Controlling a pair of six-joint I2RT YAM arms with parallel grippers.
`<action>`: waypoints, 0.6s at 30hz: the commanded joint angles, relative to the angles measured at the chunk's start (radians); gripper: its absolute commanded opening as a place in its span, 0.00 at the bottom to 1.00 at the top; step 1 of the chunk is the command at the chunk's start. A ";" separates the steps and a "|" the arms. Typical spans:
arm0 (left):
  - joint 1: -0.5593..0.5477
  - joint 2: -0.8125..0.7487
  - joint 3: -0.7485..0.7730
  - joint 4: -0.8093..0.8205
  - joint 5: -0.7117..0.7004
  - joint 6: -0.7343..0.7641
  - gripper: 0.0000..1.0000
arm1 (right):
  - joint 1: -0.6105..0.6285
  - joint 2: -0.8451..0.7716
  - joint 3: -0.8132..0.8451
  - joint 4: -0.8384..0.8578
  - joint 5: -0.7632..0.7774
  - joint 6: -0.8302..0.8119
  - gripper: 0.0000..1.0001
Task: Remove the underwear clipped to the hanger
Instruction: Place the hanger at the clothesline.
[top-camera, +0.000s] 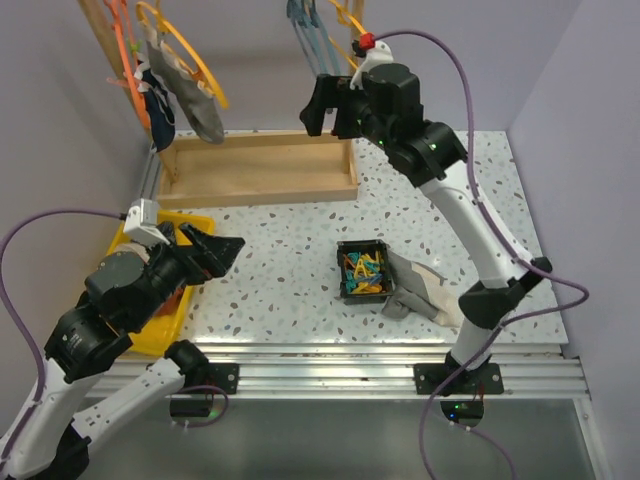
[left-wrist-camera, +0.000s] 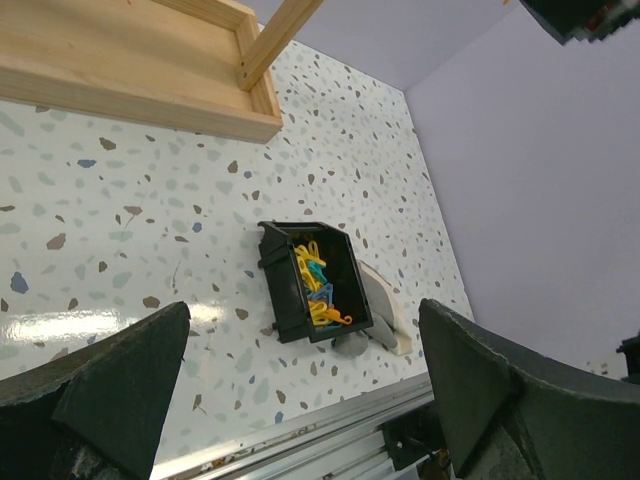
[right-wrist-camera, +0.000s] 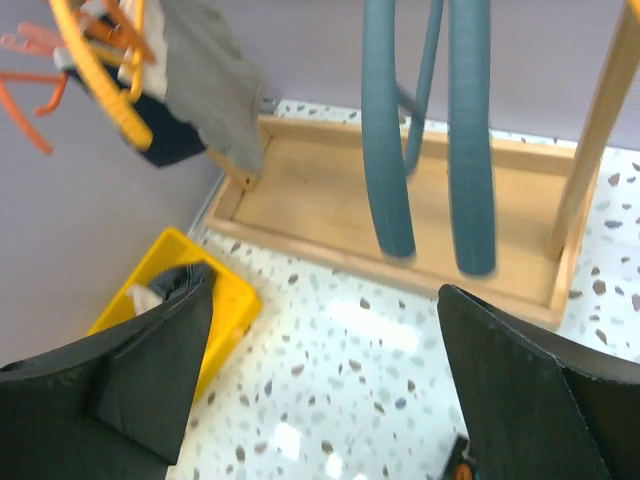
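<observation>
Grey underwear (top-camera: 197, 102) and a dark navy piece (top-camera: 158, 112) hang clipped to the yellow hanger (top-camera: 190, 52) at the back left. The right wrist view shows the same grey underwear (right-wrist-camera: 212, 82), navy piece (right-wrist-camera: 165, 138) and yellow hanger (right-wrist-camera: 98, 82). Another grey and cream piece (top-camera: 418, 290) lies on the table beside the black clip box (top-camera: 362, 271). My right gripper (top-camera: 330, 116) is raised and open near the teal hanger (top-camera: 304, 30), holding nothing. My left gripper (top-camera: 214, 249) is open and empty, raised on the left side.
A wooden tray (top-camera: 260, 170) forms the rack's base at the back. A yellow bin (top-camera: 150, 330) sits under my left arm. The black box (left-wrist-camera: 310, 282) holds several colourful clips. Two teal hanger loops (right-wrist-camera: 386, 130) dangle in front of my right gripper (right-wrist-camera: 325, 285).
</observation>
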 joint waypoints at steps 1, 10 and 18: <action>0.005 0.038 0.039 0.054 -0.005 0.013 1.00 | 0.003 -0.246 -0.167 -0.120 -0.094 -0.066 0.98; 0.005 0.104 0.062 0.100 0.015 0.037 1.00 | 0.002 -0.588 -0.770 -0.505 0.158 -0.039 0.98; 0.005 0.215 0.060 0.142 0.111 0.054 1.00 | -0.093 -0.602 -1.103 -0.544 0.180 0.213 0.99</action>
